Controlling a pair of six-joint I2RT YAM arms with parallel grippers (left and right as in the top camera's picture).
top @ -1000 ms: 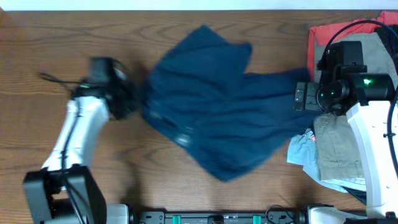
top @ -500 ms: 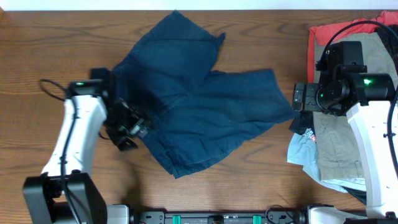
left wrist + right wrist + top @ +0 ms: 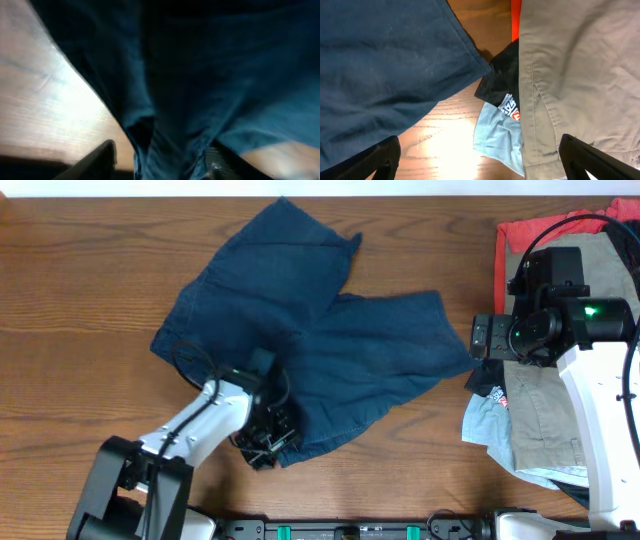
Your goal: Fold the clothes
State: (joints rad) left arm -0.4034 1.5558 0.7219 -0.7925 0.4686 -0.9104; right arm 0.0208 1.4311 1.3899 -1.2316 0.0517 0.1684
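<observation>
wooden table [image 3: 80, 270] first, brown grain across most of the overhead view. on its middle, the dark navy garment [image 3: 330, 350], loose and wrinkled, seemingly in one layer, one leg reaching toward 12 o'clock, the other toward 3 o'clock, the wide end toward 8 o'clock. no fold in it yet, as far as can be seen. judged barely begun, with smoothing flat, folding over and squaring up all left to do.

at 3 o'clock on the table, a separate heap: khaki-grey garment [image 3: 545, 415] on top, red garment [image 3: 515, 235] showing under it at the 12 o'clock end, a pale blue scrap [image 3: 485, 422] poking out at the 7 o'clock side. touching the navy leg tip or only just beside it, hard to say.

left gripper [image 3: 265, 445] down at the navy cloth's 6 o'clock edge, cloth bunched between its fingers in the dark, blurred wrist view. pinching or merely straddling, cannot tell.

right gripper [image 3: 479, 150] hovering over the gap between leg tip and heap, fingers spread wide, holding nothing.
</observation>
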